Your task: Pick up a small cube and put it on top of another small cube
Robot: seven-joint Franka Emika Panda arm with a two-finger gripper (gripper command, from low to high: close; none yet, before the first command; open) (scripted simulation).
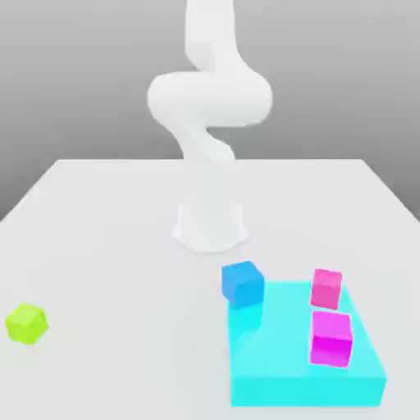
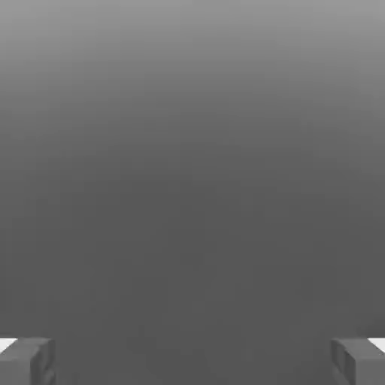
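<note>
Pincer (image 2: 192,362): spread wide, nothing between the two fingertips in the hand view.
Arm (image 1: 210,98): one, white, upright at the far side of the table (image 1: 131,246).
Small lime-green cube (image 1: 26,323): one, plain, on the table toward the exterior view's left, well apart from the slab; turned at an angle.
Slab (image 1: 308,390): one, cyan, flat, toward the exterior view's right.
Blue cube (image 1: 243,285): one, at the slab's far corner; whether it rests wholly on the slab cannot be told.
Magenta cubes: two, a pinkish one (image 1: 326,289) and a brighter one (image 1: 330,339) nearer the camera, both at the slab's exterior-right side.
Step in hand: judged to be the approach to the lime-green cube.
Risk, grasp: jaws misaligned with its turned faces could catch a corner and spin it away.
Risk, carriage: a low path could knock the slab's cubes.
Risk, stacking: an off-centre release could topple the pair.
</note>
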